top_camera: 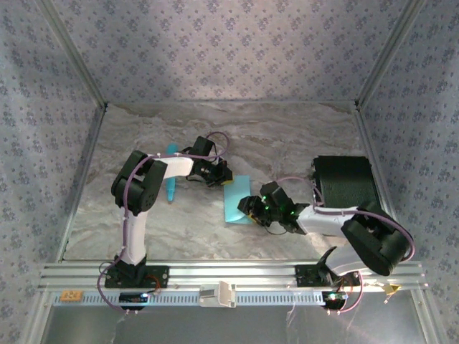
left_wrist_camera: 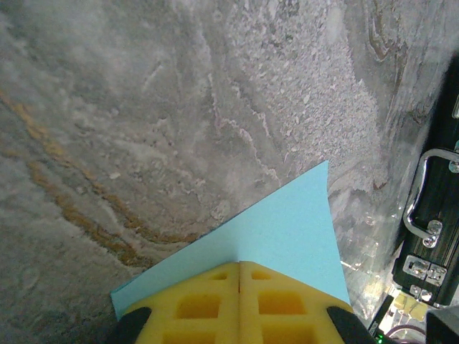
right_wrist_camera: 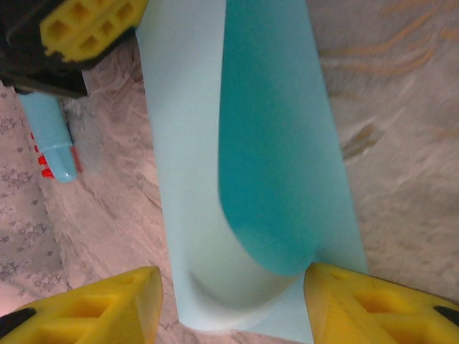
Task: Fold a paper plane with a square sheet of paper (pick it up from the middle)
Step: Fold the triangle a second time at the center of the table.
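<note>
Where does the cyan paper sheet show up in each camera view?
Top external: paper sheet at centre, between the two end effectors.
Left wrist: paper sheet lower centre, at the left end effector tips.
Right wrist: paper sheet curled, down the middle.
Shared landmark: the left end effector's yellow fingers.

No legible text, orange tag (top_camera: 70,295) too small to read
</note>
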### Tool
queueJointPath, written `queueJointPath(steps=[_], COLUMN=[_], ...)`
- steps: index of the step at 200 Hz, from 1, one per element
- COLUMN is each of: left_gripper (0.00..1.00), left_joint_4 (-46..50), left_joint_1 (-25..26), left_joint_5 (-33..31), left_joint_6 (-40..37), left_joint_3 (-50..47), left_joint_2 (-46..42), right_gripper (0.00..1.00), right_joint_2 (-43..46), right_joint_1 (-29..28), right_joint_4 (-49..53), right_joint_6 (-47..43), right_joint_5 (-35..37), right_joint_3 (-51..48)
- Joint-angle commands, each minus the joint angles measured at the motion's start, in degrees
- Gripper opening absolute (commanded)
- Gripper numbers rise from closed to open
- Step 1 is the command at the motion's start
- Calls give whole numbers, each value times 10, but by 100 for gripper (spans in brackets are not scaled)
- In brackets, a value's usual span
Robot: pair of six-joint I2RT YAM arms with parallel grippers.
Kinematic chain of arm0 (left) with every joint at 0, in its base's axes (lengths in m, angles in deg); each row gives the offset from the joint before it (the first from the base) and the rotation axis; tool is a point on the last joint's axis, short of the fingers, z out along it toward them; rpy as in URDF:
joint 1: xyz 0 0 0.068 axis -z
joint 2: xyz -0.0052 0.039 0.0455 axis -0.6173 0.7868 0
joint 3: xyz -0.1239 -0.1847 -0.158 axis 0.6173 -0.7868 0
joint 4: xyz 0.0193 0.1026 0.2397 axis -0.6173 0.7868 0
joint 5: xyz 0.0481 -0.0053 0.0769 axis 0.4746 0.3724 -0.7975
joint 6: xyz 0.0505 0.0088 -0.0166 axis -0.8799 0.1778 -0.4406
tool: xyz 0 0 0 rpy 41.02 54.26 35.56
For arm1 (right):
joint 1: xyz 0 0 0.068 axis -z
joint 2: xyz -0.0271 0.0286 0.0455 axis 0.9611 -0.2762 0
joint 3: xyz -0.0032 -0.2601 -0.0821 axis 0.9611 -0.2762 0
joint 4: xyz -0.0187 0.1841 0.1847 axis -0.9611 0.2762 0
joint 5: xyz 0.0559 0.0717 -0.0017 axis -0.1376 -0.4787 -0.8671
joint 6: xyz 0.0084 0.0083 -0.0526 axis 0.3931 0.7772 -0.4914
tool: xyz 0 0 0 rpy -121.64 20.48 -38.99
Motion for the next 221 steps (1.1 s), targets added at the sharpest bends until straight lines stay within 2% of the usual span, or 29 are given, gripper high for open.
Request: queueJointPath(steps=[1,181,221], left_gripper=[0,0,1], left_joint_4=[41,56,57], left_joint_1=[8,8,8], left_joint_5=[-11,-7,-7], left_joint_6=[-10,-16,-16], left_joint_3=[-2,17,17], left_joint_2=[30,33,33], right_gripper=[59,52,45], right_joint_2=[5,-107,-130], right_joint_1=[20,116,131], right_joint_4=[11,-45,-46], right_joint_6=[-57,-175,-189], right_joint_5=[-42,-213,-238], right_joint_3=[25,71,80])
